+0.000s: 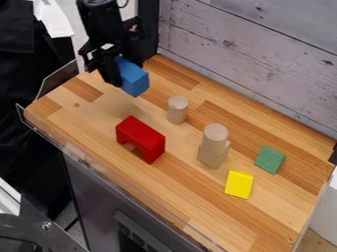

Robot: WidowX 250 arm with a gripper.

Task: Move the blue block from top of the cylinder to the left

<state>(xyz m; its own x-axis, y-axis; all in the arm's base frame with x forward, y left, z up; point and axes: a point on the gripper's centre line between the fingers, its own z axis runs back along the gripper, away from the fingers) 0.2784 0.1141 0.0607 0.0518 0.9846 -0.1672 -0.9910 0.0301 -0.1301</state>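
hanging near tabletop edge [58, 90], gripped blue block [135, 80]

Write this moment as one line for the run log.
gripper: holding blue block | position: above table | short cylinder: standing, top bare | placement: not yet done

A red arch block [140, 139] sits on the wooden table [191, 192], a yellow block [239, 184] near a green block [270, 159]; a whitish plank wall [250, 59] stands alongside.

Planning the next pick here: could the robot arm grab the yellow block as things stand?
Probably not: its pincer seems taken up by the raised blue block. Otherwise, nothing covers the yellow block.
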